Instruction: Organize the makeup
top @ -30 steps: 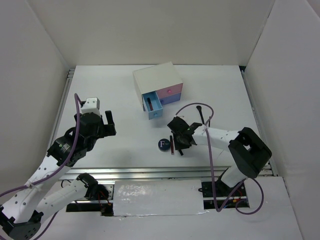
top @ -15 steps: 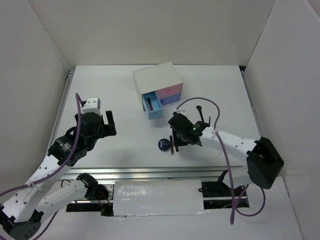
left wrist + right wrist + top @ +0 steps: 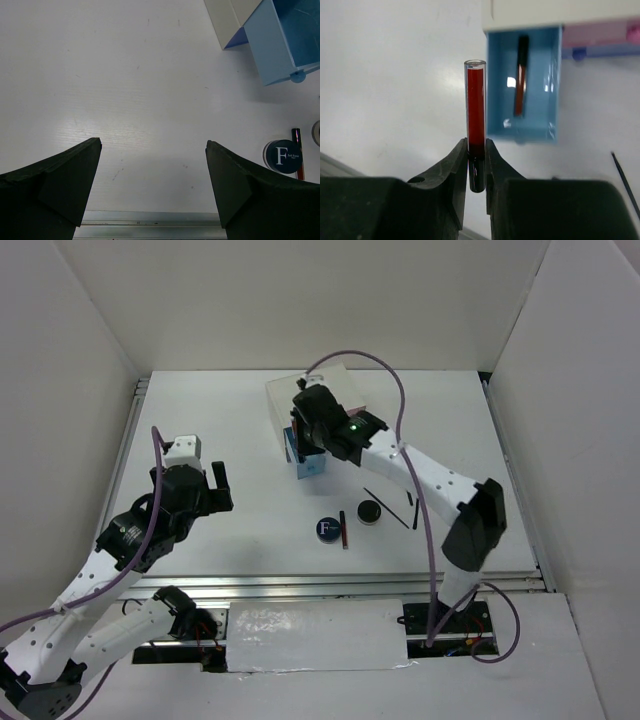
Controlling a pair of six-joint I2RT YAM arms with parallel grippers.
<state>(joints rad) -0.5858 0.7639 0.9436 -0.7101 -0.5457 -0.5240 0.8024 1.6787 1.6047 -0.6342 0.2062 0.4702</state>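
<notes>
Tube [image 3: 475, 100], slim, light, likely slippery, is pinched at its dark end by the right fingers [image 3: 454, 167] near the blue drawer [image 3: 530, 134]. Left fingers [image 3: 55, 180] gape empty.

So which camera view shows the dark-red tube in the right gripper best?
The right wrist view: the dark-red tube stands centred, its dark end pinched by the right gripper. In the top external view that gripper hides it; the left wrist view misses it.

- Left claw [image 3: 153, 144] hangs over the white worktop [image 3: 125, 75], its fingers spread wide.
- An open blue drawer [image 3: 272, 50] sits top right.
- The dark-blue "F" compact [image 3: 282, 156] lies just beside a red-black pencil [image 3: 298, 150].
</notes>
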